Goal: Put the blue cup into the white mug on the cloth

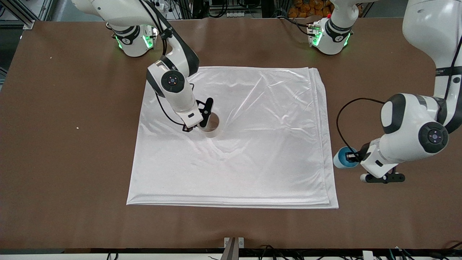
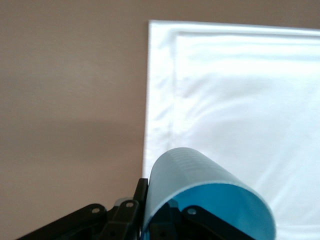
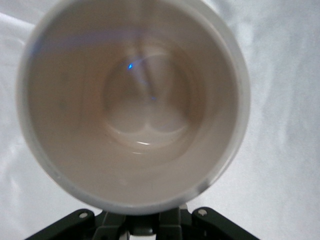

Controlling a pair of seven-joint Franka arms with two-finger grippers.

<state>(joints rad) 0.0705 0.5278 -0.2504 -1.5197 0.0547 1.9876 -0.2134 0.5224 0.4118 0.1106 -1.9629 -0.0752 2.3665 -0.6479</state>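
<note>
Item 1, cloth (image 1: 252, 151): 1 large shiny white sheet, roughly square, folded, softly wrinkled, lying flat on the brown table (image 1: 65, 162). In the left wrist view its stacked edges (image 2: 165, 100) showed as a layered border against the brown surface.

Item 2, white mug (image 1: 212, 127): 1 cream-white cylinder, held upright just above the cloth, toward the right arm's end of it. Mouth open upward; the right wrist view looked straight down into the off-white interior (image 3: 145, 100), which held nothing.

Item 3, right gripper (image 1: 202, 121): at the mug's rim, jaws closed on the mug's handle, both fingers outside the mug, as far as the front view showed. Black finger mounts sat beneath the mug's rim (image 3: 135, 205) in the wrist view.

Item 4, blue cup (image 1: 343, 158): 1 small light-blue tapered cup, no handle, bright blue inside. Off the cloth, just beside the cloth's edge at the left arm's end of the table, over bare table. Held upright in the grip, so the wrist view showed its outer wall and blue inside (image 2: 210, 200).

Item 5, left gripper (image 1: 355, 157): jaws clamped on the cup's rim.
</note>
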